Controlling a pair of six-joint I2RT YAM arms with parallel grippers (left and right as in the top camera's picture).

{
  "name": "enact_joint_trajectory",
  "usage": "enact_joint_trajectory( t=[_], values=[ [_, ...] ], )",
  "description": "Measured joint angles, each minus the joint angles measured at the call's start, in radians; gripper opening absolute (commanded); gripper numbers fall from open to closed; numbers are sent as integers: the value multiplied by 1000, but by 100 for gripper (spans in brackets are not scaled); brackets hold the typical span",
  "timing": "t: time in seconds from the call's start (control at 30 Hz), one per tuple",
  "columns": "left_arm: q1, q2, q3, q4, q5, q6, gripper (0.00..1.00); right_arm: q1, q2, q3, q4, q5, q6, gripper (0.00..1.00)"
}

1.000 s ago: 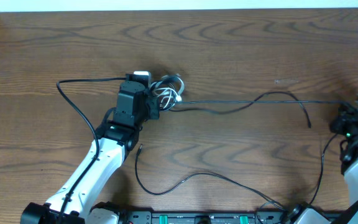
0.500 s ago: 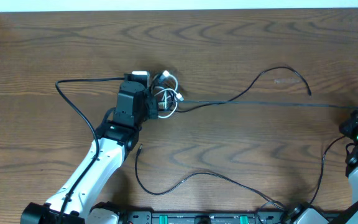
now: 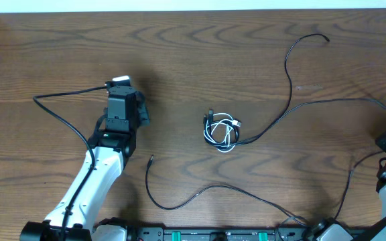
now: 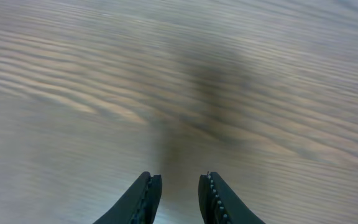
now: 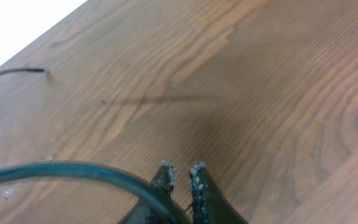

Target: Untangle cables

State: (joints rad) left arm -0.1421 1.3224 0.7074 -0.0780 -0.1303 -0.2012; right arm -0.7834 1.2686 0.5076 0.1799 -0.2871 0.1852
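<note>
The cables [image 3: 221, 131] lie in a small knot near the middle of the table [image 3: 45, 40], with a white cable [image 3: 232, 124] coiled up among black ones. From the knot a long black cable [image 3: 288, 73] runs right and then bends toward the far edge. Its end lies loose near the far right corner. A black strand [image 3: 354, 100] branches off it toward the right edge. A third black cable [image 3: 214, 187] snakes along the near edge, apart from the knot, with its small plug end pointing toward the middle.

The left gripper [image 4: 179, 180] hangs over bare wood well left of the knot, its jaws a little apart with nothing between them. The right gripper [image 5: 181, 169] is by the right edge, on the near side. Its tips are parted by a narrow gap and nothing shows between them. A thick, blurred dark wire [image 5: 55, 171] crosses just beside it.
</note>
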Motion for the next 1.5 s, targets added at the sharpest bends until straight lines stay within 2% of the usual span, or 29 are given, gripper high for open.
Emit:
enact_joint_trajectory(
  t=[0.03, 0.1, 0.23, 0.4, 0.53, 0.73, 0.87, 1.1, 1.3, 1.5],
  values=[
    [0, 0, 0, 3, 31, -2, 26, 2, 0, 0, 4, -10, 1, 69],
    [0, 0, 0, 10, 98, 0, 26, 16, 0, 0, 14, -27, 8, 99],
    [0, 0, 0, 15, 260, 41, 26, 61, 0, 0, 40, -98, 9, 99],
    [0, 0, 0, 16, 375, 53, 25, 143, 0, 0, 53, -211, 9, 99],
    [0, 0, 0, 16, 471, 68, 25, 255, 0, 0, 36, -277, 10, 99],
    [-46, 0, 0, 15, 597, 160, 25, 491, 0, 0, -29, -321, 18, 99],
    [-97, 0, 0, 15, 615, 210, 25, 640, 0, 0, -50, -383, 20, 99],
    [-102, 0, 0, -26, 579, 231, 26, 872, 0, 0, -60, -443, 50, 99],
    [-102, 0, 0, -67, 572, 232, 26, 1019, 0, 0, -60, -420, 60, 99],
    [-102, 0, 0, -85, 572, 232, 27, 1140, 9, 0, -82, -311, 61, 99]
  ],
)
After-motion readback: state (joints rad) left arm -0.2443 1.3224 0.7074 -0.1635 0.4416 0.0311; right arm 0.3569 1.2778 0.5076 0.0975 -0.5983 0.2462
